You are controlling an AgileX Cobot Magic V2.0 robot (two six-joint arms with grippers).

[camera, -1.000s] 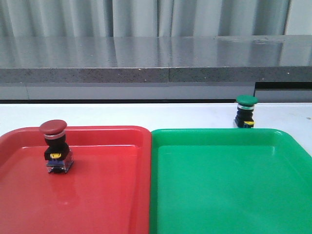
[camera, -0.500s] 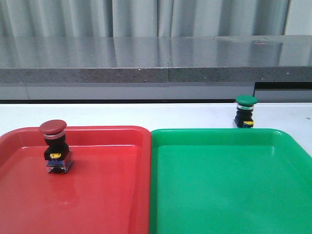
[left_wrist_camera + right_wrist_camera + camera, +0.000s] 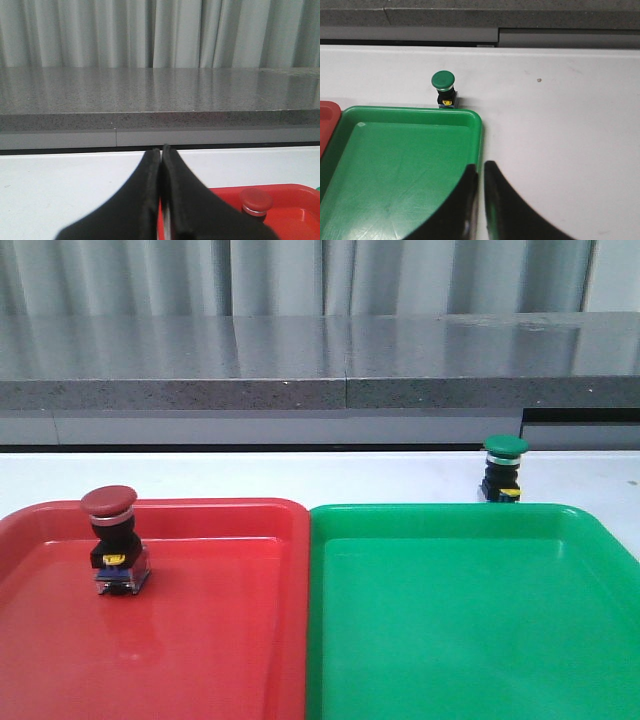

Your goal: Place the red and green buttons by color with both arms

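The red button (image 3: 113, 540) stands upright inside the red tray (image 3: 200, 640), near its far left corner. On the white table, just behind the far right rim of the green tray (image 3: 460, 640), stands the green button (image 3: 504, 468). Neither gripper shows in the front view. My left gripper (image 3: 161, 148) is shut with nothing in it, held back from the red button (image 3: 256, 201). My right gripper (image 3: 481, 165) is shut and empty above the green tray's right rim (image 3: 479, 140), well short of the green button (image 3: 443, 86).
A grey stone ledge (image 3: 320, 375) with pale curtains behind it runs along the back of the table. The two trays sit side by side, touching at the middle. White table (image 3: 560, 125) lies to the right of the green tray.
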